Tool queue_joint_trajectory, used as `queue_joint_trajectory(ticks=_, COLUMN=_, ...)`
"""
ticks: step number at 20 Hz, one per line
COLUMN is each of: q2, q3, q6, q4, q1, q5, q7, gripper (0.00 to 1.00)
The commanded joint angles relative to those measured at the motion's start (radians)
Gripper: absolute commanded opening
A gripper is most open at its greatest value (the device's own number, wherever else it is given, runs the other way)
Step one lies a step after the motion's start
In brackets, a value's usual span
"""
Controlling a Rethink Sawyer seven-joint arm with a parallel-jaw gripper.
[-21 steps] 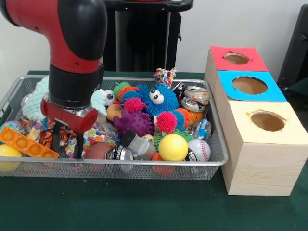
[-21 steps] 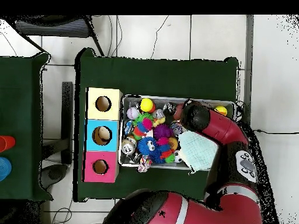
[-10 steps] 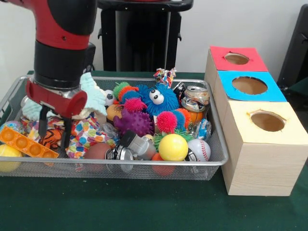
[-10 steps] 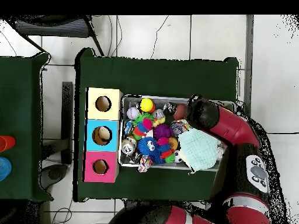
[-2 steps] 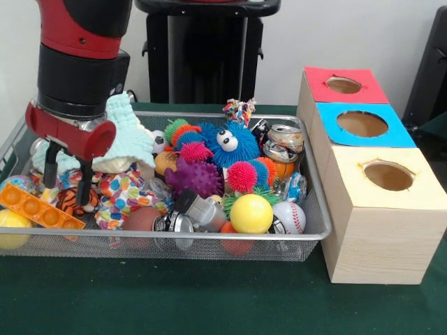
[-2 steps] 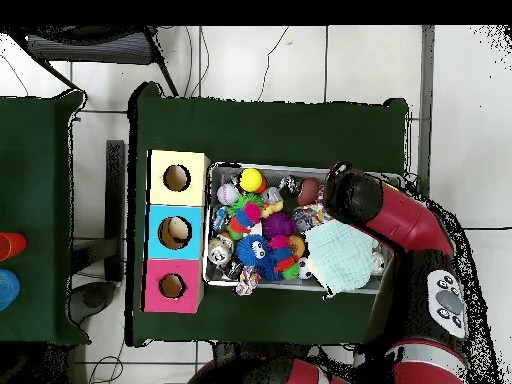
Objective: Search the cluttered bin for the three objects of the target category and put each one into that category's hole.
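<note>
My gripper [image 5: 68, 183] hangs open at the left end of the wire mesh bin [image 5: 307, 237], nothing between its fingers. Its tips are just above an orange bubble tray [image 5: 38, 206] and a tiger-striped ball [image 5: 70, 201]. Among the clutter lie a yellow ball [image 5: 251, 213], a baseball [image 5: 289, 216], a brown football [image 5: 142, 219], a crushed can [image 5: 283, 142] and a silver can [image 5: 174, 223]. To the right stand three boxes with holes in their tops: red [image 5: 343, 85], blue [image 5: 362, 124] and yellow [image 5: 388, 176]. In the overhead view the arm [image 6: 352, 197] covers the gripper.
A blue furry monster [image 5: 227, 143], a purple spiky ball [image 5: 195, 178] and a patterned cloth [image 5: 122, 194] fill the middle of the bin. A mint knitted cloth [image 5: 129, 129] lies behind my gripper. Another yellow ball [image 5: 10, 227] sits in the bin's front left corner.
My gripper has moved left along the bin and risen a little, from over the patterned cloth to over the orange tray. It stays open, holding nothing.
</note>
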Motion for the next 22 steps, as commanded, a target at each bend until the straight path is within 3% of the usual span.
queue_joint_trajectory(ticks=1, q2=0.062, q3=0.033, q6=0.167, q4=0.017, q1=-0.006, q5=-0.038, q7=0.068, gripper=1.0)
queue_joint_trajectory(ticks=10, q2=0.091, q3=0.06, q6=0.17, q4=0.019, q1=-0.032, q5=-0.034, q7=0.056, gripper=1.0)
queue_joint_trajectory(ticks=15, q2=0.097, q3=0.075, q6=0.122, q4=0.028, q1=-0.042, q5=-0.033, q7=0.058, gripper=1.0)
queue_joint_trajectory(ticks=22, q2=0.127, q3=-0.009, q6=0.071, q4=0.005, q1=0.014, q5=-0.065, q7=0.101, gripper=1.0)
